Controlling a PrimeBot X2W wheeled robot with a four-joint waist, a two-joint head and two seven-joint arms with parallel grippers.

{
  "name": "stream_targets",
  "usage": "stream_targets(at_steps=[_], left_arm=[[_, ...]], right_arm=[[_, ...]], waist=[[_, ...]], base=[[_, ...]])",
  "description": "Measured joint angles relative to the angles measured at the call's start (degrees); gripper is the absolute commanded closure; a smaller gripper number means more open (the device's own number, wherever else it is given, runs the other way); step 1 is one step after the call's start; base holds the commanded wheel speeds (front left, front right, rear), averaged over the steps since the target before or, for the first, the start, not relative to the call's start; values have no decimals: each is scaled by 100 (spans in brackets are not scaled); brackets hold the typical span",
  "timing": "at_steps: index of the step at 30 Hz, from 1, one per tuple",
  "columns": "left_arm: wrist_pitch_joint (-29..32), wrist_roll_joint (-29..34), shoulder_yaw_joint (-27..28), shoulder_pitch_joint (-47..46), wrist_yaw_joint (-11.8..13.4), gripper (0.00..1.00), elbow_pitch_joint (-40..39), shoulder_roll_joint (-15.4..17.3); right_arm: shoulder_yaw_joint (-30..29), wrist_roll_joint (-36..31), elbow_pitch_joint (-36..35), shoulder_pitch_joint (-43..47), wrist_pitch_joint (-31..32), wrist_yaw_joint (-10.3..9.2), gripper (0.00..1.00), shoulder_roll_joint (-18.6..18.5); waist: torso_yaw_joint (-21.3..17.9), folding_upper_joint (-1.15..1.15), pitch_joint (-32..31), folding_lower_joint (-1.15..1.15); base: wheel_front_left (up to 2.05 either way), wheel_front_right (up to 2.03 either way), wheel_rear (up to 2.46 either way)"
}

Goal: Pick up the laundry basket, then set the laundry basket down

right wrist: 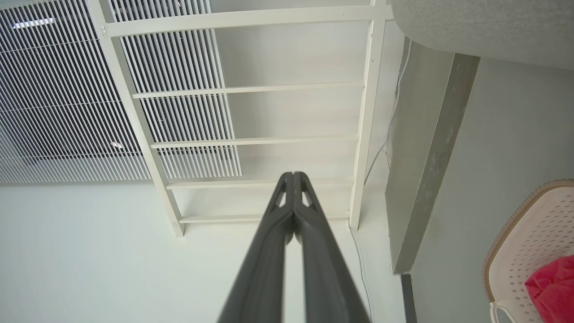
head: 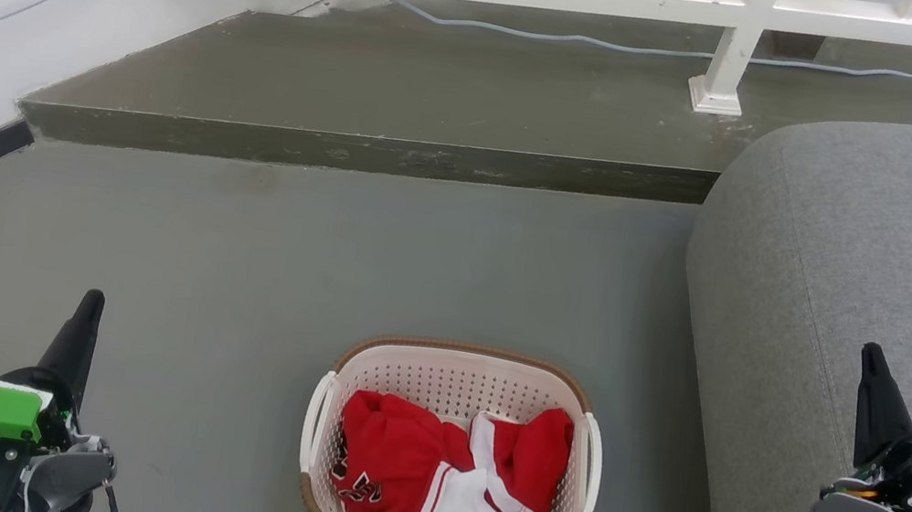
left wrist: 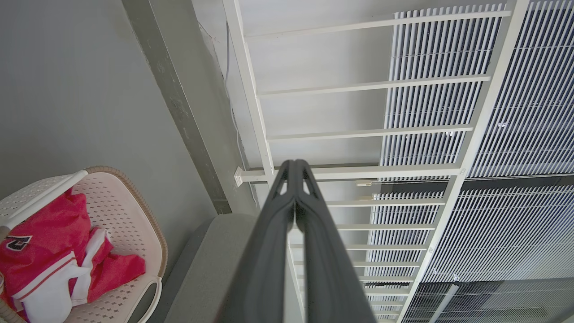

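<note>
Head view shows the laundry basket (head: 457,386) at bottom centre on the floor (head: 231,274). The left gripper (head: 92,297) and right gripper (head: 870,353) sit at the lower corners, closed and empty, so the pick seems not yet begun.

Grey floor (head: 249,277) carries laundry basket (head: 462,377); grey sofa (head: 871,270) just right.

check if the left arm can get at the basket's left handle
Probably yes. The left gripper, shut, hangs left of the basket with bare floor between them, and the near handle stands clear of the red clothes.
</note>
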Motion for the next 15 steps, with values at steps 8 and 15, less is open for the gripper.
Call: stream_targets(at_steps=[8, 15], left_arm=[[0, 0, 0, 0, 0, 100, 0, -1], [0, 0, 1, 0, 0, 100, 0, -1]], right_arm=[[-1, -1, 0, 0, 0, 0, 100, 1], [-1, -1, 0, 0, 0, 0, 100, 1]], waist=[[0, 0, 0, 0], [0, 0, 0, 0]], base=[[0, 0, 0], [0, 0, 0]])
